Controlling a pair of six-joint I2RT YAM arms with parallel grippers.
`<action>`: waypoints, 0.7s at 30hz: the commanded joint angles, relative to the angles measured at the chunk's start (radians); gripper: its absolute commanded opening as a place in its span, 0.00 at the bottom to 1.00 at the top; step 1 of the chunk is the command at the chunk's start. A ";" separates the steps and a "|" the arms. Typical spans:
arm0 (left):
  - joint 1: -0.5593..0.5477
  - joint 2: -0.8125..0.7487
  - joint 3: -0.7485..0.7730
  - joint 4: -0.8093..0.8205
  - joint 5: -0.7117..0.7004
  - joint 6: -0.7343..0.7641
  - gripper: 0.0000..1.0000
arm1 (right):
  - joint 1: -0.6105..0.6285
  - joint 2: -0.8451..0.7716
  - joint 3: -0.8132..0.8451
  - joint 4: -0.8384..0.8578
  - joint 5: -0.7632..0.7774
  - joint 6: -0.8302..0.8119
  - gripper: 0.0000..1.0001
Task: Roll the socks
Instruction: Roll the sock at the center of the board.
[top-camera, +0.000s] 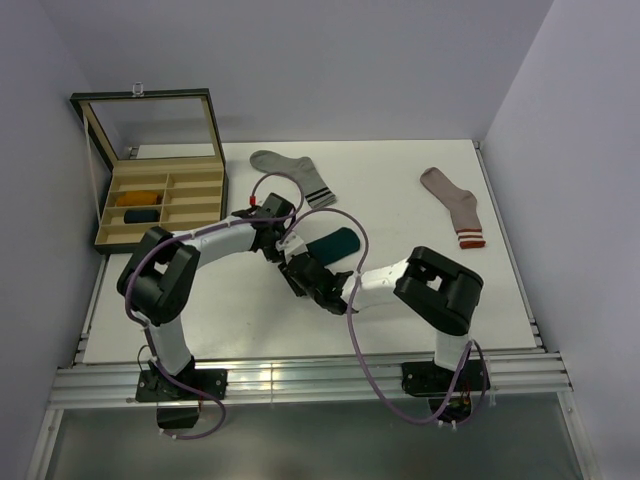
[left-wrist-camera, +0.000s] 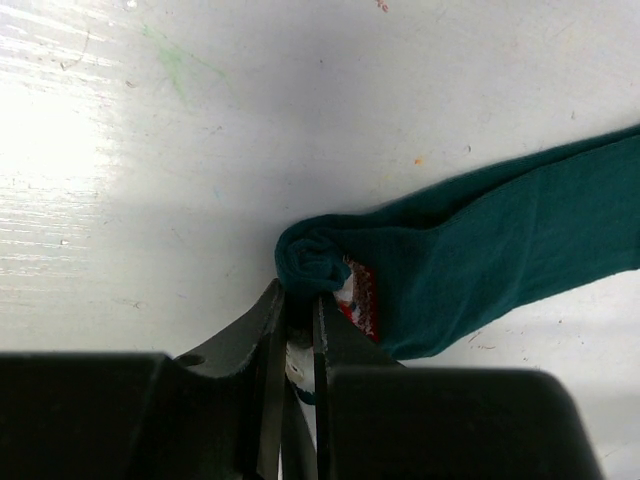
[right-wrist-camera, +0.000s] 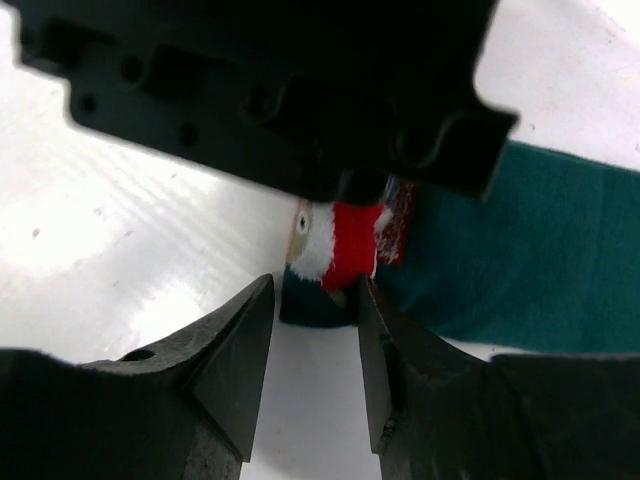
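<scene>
Seemingly two done: mustard-orange sock bundle (top-camera: 140, 197) and navy sock bundle (top-camera: 141, 214) stowed in compartmented wooden box (top-camera: 150, 238), well away from both pincers. Dark teal figured sock (left-wrist-camera: 480, 260) barely started: coiled end pinched in narrow left pincer (left-wrist-camera: 298, 318), just ahead of half-parted right pincer (right-wrist-camera: 315, 325). Rest left flat on white counter (left-wrist-camera: 150, 150).

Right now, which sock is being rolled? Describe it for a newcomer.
Mid-way on the white table, where both arms' jaws meet, lies the dark teal sock, one end curled. Unlike the grey striped sock and pinkish-beige sock behind, it shows a red-white figure.
</scene>
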 joint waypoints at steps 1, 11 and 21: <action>-0.003 0.038 0.007 -0.054 0.024 0.032 0.00 | 0.002 0.037 0.047 -0.027 0.021 0.007 0.43; 0.000 0.007 -0.003 -0.024 0.051 0.027 0.15 | -0.015 0.051 0.050 -0.116 -0.032 0.045 0.02; 0.077 -0.204 -0.157 0.142 0.066 -0.086 0.63 | -0.238 -0.049 -0.003 -0.138 -0.549 0.188 0.00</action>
